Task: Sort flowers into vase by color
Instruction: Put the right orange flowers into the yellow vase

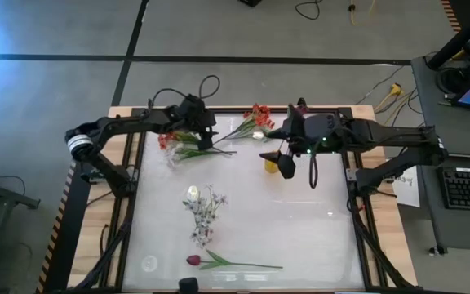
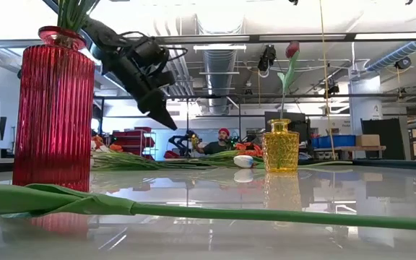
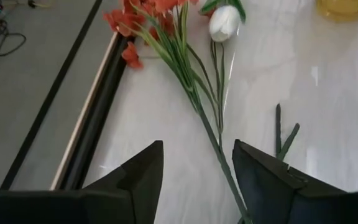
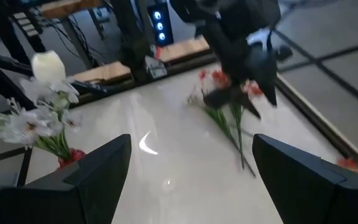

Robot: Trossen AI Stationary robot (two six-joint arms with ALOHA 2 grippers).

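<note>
An orange-red flower cluster lies at the far edge of the table beside a white tulip bud, their green stems running toward the left. A red vase already holds green stems mid-table, more red blossoms lie at the far left, and a yellow vase near the far centre carries one maroon tulip. Nearer, a spray of small whitish blossoms with a white rose stands in the red vase mid-table, and another maroon tulip lies along the near edge with its stem pointing right. The left gripper reaches in from the left, elbow bent, its wrist angled down over the stems lying well beyond the red vase; its fingers stand apart with nothing between them, a stem passing below. The right gripper extends from the right, tilted down beside the yellow vase, fingers spread wide and empty.
</note>
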